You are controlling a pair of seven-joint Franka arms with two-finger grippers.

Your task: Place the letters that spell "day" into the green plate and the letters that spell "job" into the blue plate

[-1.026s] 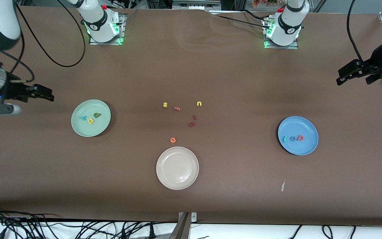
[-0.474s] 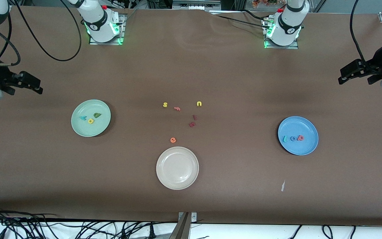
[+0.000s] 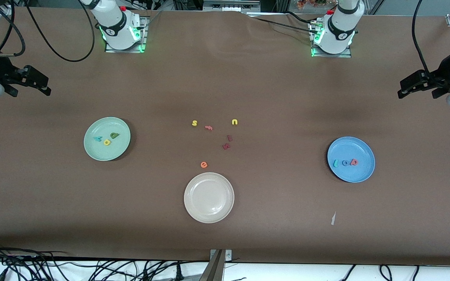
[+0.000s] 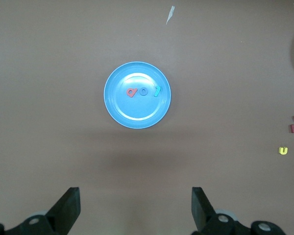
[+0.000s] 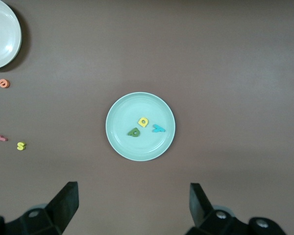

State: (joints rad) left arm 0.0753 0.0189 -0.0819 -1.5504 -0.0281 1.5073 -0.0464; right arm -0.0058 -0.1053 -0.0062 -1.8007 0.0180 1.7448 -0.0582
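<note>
1. Since the earlier frames the right gripper has drawn back and up toward its end of the table, away from the green plate; the left gripper has hardly shifted, and no letter has moved.
2. The letters that spell "day" lie together in the green plate, all three inside the rim (olive "d", yellow "a", teal "y", as the right wrist view shows).
3. The letters that spell "job" lie in a row in the blue plate, also well inside the rim.
4. Both grippers hang empty with fingers wide apart, each over bare table near its own end, well apart from the plates.
5. My judgement: the sorting looks finished, so the good way now is only to keep retreating high and not sweep over the plates, because such light foam pieces could be disturbed easily.
6. The spare letters and the beige-white plate stay in the middle, untouched.
7. Hard to make out: the two dark red letters cannot be read, and both arms are partly cut off at the front view's edges.
</note>
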